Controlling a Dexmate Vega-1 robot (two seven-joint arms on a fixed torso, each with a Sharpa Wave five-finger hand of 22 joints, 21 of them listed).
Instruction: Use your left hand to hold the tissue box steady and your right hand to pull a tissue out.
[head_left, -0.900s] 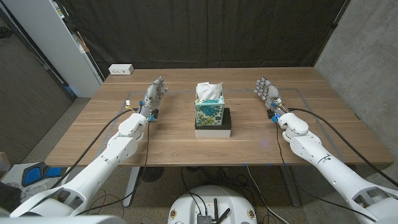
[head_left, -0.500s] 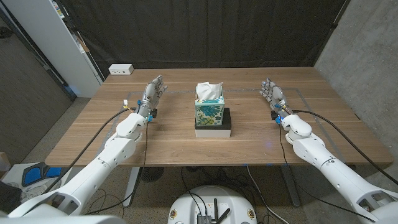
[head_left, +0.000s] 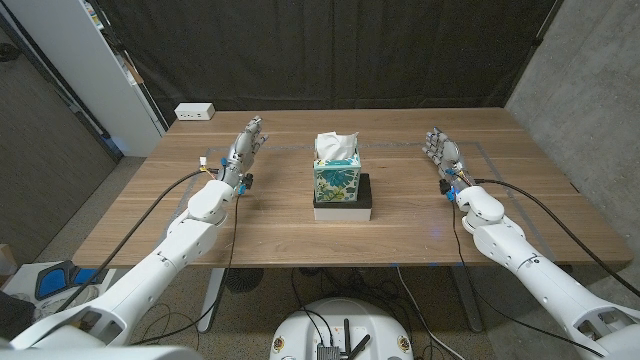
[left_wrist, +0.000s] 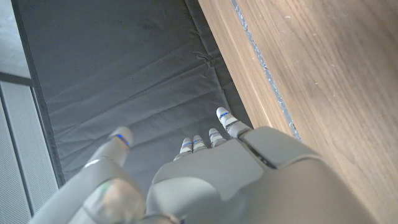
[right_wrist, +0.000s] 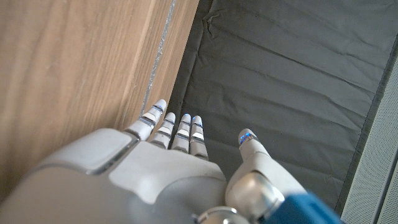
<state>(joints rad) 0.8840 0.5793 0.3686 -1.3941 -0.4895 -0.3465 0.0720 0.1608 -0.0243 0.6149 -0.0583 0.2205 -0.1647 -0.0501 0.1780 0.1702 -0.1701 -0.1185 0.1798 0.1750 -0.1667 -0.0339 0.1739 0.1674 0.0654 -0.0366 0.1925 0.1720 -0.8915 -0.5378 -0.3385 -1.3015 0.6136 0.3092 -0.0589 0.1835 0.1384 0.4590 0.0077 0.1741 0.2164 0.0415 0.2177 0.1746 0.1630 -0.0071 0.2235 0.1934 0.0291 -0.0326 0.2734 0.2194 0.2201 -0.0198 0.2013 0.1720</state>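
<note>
Box: the tissue box (head_left: 337, 178) stands upright at the table's (head_left: 280, 230) middle, on a dark base (head_left: 345, 208) with a white front edge.
Tissue: a white tissue (head_left: 336, 146) sticks up out of the box's top; how many lie inside you cannot tell.
Your left hand: the left hand (head_left: 244, 146) is well left of the box, fingers apart and straight, holding nothing.
Your right hand: the right hand (head_left: 442, 152) is well right of the box, fingers spread, holding nothing.
Wrist views: the left fingers (left_wrist: 225, 119) and right fingers (right_wrist: 155, 111) point past the table's far edge toward a dark curtain (right_wrist: 292, 74).
Height: neither hand touches the wood.
Far corner: a white power strip (head_left: 195, 112).
</note>
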